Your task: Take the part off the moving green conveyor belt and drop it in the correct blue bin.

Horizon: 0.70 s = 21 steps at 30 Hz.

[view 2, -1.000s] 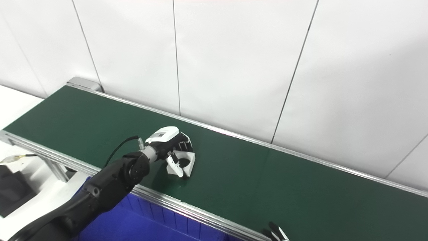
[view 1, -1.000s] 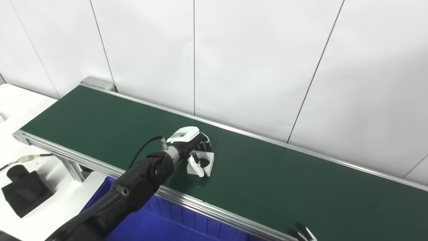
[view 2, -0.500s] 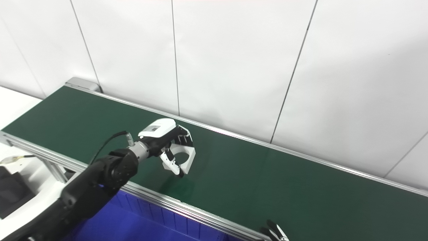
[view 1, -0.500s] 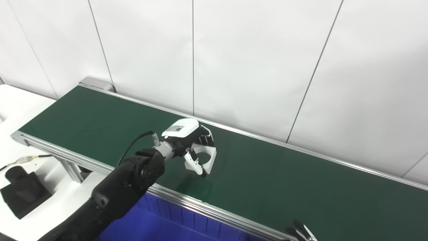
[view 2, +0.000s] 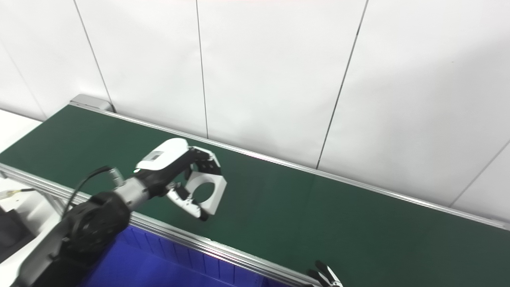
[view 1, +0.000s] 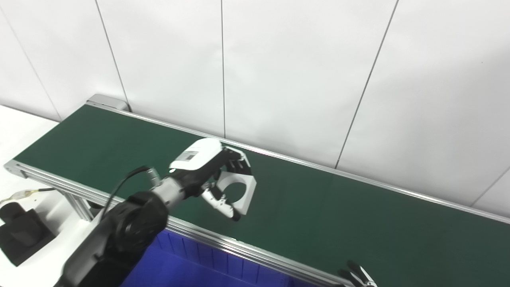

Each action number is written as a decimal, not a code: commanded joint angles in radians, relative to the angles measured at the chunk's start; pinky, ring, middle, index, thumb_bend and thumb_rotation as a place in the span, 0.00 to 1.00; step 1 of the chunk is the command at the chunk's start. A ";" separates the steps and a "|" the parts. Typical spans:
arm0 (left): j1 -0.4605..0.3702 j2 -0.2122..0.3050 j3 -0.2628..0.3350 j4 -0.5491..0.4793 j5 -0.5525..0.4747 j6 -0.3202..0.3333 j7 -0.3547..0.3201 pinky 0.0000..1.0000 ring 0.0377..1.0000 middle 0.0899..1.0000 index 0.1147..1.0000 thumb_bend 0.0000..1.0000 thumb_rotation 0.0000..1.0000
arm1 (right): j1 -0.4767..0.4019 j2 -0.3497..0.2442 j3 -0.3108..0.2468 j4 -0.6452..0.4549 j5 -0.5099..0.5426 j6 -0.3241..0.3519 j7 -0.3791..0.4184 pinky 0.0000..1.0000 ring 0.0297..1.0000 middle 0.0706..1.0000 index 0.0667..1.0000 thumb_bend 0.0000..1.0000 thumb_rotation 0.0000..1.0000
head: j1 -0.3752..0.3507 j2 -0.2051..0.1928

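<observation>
A glossy black jointed arm (view 1: 119, 231) carried a black cable (view 1: 127, 177) and a white-backed hand with black fingers (view 1: 207, 167), labelled on top.

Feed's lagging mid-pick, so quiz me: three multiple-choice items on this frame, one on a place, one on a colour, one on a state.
1. Where is the blue bin?
A. below the belt's near edge
B. on the belt
C. against the wall

2. What colour is the part?
A. red
B. white
C. yellow

3. What is the left hand doing?
A. lying open
B. shut on nothing
C. holding the part

A: blue shows under the near rail of the belt.
B: it is a white piece with a round hole.
C: fingers and thumb close around it.
</observation>
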 commanded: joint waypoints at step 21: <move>0.357 -0.073 0.221 -0.159 -0.217 -0.010 0.044 0.44 0.43 0.45 0.42 0.50 0.00 | 0.022 -0.024 -0.023 -0.172 0.047 0.112 0.011 0.62 0.74 0.83 0.90 0.55 0.73 | 0.021 0.216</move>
